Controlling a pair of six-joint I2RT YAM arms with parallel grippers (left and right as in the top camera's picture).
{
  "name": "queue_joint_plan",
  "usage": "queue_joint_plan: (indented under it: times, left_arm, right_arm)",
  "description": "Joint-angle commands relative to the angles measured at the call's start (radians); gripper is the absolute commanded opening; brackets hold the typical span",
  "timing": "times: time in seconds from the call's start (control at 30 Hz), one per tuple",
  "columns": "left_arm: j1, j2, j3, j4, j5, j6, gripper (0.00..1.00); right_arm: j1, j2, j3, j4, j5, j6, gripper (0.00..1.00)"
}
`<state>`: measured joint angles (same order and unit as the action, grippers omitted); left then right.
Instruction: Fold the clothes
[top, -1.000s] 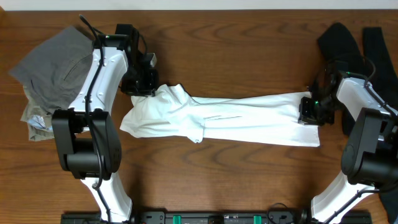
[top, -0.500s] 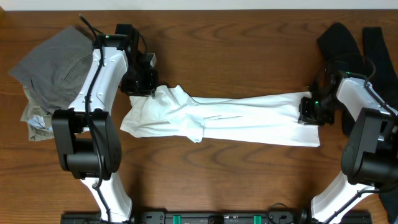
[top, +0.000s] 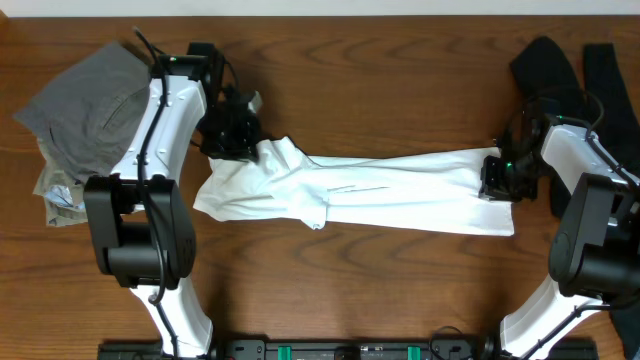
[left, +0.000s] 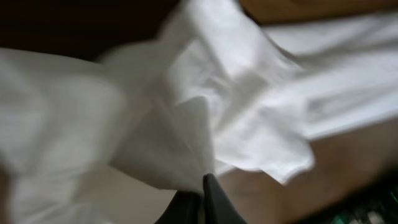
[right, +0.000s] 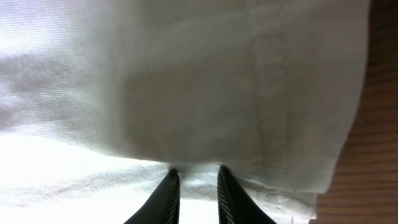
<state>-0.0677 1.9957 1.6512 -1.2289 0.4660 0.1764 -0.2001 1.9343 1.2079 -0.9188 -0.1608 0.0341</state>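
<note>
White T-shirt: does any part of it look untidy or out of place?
Yes. The white T-shirt lies as a long band, but its end at the left claw is bunched into crumpled ridges, and one corner sticks out at the lower edge. The end at the right claw looks smooth.

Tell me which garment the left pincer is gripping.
The white T-shirt, held by the left pincer only, with the right pincer part open over it; the grey garment at left and black garment at right lie loose.
</note>
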Motion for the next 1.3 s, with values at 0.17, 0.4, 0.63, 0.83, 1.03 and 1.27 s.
queue_joint_plan:
  times: [0.17,0.4,0.63,0.83,1.03,1.27]
  left_arm:
    - [-0.1,0.005,0.015,-0.121,0.137,0.156,0.06]
    - [-0.183,0.006,0.015,-0.125,0.122,0.18,0.06]
    - [-0.222,0.006,0.012,-0.132,0.117,0.182,0.11]
    - [-0.222,0.006,-0.001,-0.152,0.076,0.182,0.12]
    - [-0.222,0.006,-0.008,-0.155,0.065,0.182,0.23]
    - [-0.222,0.006,-0.008,-0.154,0.065,0.181,0.3]
  right_arm:
    - [0.005,-0.018,-0.012,-0.001,0.007,0.006,0.21]
    - [0.005,-0.018,-0.012,-0.005,0.007,0.005,0.21]
    - [0.005,-0.018,-0.012,-0.006,0.007,0.005,0.21]
    - [0.005,-0.018,-0.012,-0.006,0.007,0.005,0.21]
    - [0.005,-0.018,-0.012,-0.006,0.007,0.005,0.21]
    - [0.005,-0.018,-0.012,-0.006,0.007,0.006,0.21]
